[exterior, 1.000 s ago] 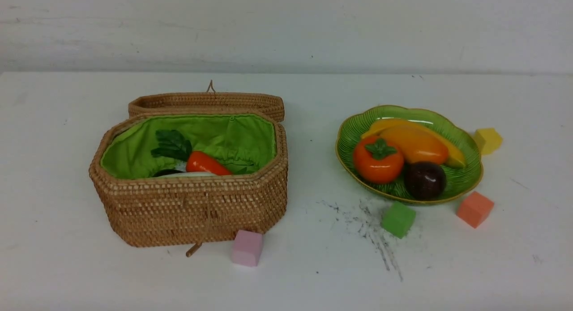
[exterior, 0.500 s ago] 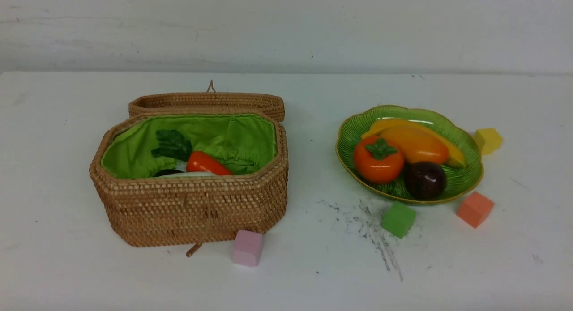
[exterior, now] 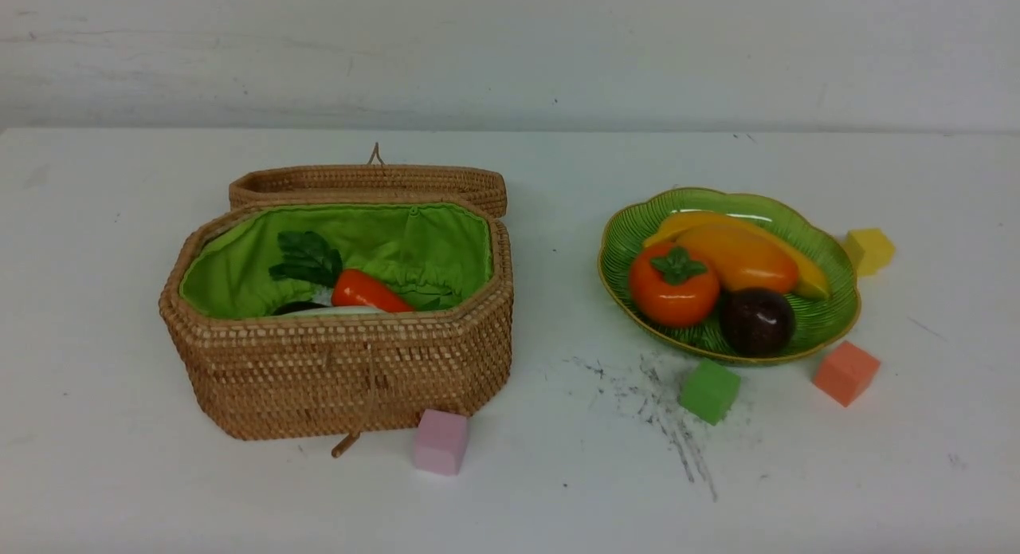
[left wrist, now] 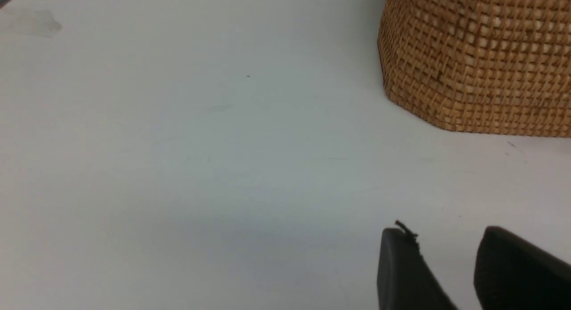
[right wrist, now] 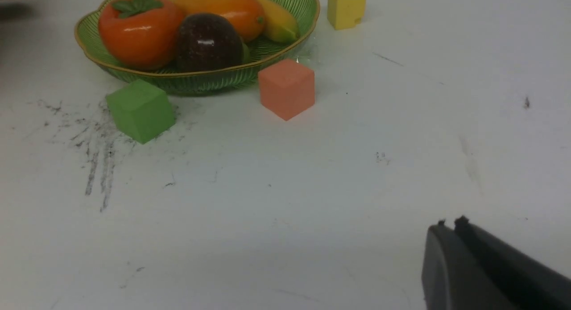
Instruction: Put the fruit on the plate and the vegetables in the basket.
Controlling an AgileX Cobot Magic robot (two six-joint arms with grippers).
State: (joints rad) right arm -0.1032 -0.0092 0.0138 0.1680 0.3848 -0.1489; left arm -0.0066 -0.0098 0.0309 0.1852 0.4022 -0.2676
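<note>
Change: nothing moves since the earlier front pictures.
Front view: basket (exterior: 343, 371) stands open, with carrot (exterior: 368, 291), a bit of radish (exterior: 339, 310) and eggplant (exterior: 296, 307) inside; plate (exterior: 829, 319) holds persimmon (exterior: 673, 285), mango (exterior: 737, 257), banana (exterior: 809, 279) and mangosteen (exterior: 757, 321).
Left wrist view: left gripper (left wrist: 446, 252) has a narrow gap, holds nothing, near the basket wall.
Right wrist view: right gripper (right wrist: 450, 227) is closed and empty, well apart from the plate.

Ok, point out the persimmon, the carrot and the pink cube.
persimmon (exterior: 672, 292): front view, orange body under its cap
carrot (exterior: 368, 291): front view, orange root in the basket
pink cube (exterior: 440, 442): front view, front face
</note>
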